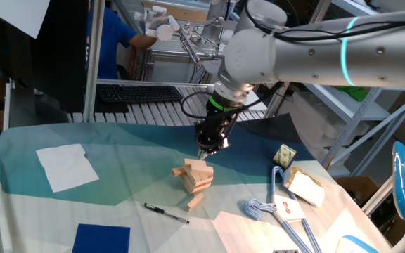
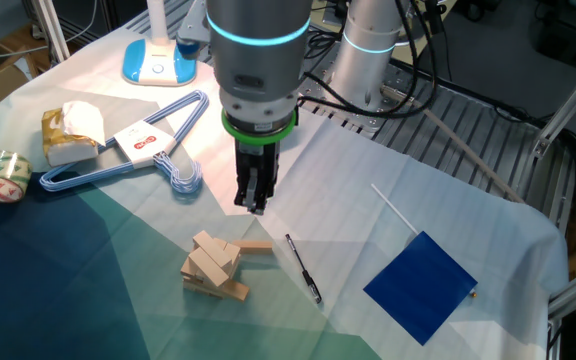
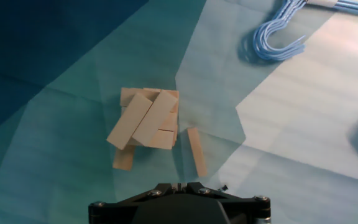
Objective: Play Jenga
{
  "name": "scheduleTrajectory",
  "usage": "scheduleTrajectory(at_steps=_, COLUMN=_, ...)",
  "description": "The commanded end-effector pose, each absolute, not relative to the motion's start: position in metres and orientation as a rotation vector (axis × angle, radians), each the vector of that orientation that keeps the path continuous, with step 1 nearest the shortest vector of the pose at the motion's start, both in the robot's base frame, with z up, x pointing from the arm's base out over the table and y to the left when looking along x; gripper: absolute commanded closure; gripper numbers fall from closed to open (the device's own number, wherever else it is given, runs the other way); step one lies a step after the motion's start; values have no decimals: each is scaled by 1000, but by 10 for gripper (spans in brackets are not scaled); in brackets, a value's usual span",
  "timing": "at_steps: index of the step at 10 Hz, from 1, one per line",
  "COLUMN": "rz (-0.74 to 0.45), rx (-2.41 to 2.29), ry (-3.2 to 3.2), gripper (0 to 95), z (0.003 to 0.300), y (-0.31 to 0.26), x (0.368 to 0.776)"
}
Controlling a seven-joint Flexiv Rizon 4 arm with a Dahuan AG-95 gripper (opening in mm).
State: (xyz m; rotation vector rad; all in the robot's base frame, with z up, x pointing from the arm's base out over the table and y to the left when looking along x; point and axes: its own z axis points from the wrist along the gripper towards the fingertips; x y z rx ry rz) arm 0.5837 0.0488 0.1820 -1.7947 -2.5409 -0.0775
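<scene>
The Jenga stack [image 1: 196, 176] is a small, uneven pile of tan wooden blocks on the teal cloth, with its top blocks lying askew. It also shows in the other fixed view [image 2: 215, 265] and in the hand view [image 3: 146, 121]. One loose block [image 1: 195, 202] lies flat beside the stack, apart from it, and also shows in the other two views [image 2: 256, 247] [image 3: 196, 151]. My gripper [image 1: 209, 147] hangs above and just in front of the stack, pointing down, with its fingers together and holding nothing [image 2: 253, 205]. In the hand view only the fingers' base [image 3: 180, 185] shows.
A black pen [image 1: 166, 212] lies near the loose block. A blue hanger [image 1: 280, 211], a wrapped package [image 1: 304, 186] and a tape roll [image 1: 285, 154] lie to the right. A white paper [image 1: 67, 166] and a dark blue square [image 1: 103, 239] lie to the left.
</scene>
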Motion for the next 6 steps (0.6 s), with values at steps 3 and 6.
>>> scheduleTrajectory(at_steps=3, rz=-78, rx=-1776, ry=-2520, gripper=950, z=184, y=43, x=601)
scheduleTrajectory(at_steps=6, rz=-72, rx=-1789, ry=-2514, gripper=950, z=187, y=52, x=609)
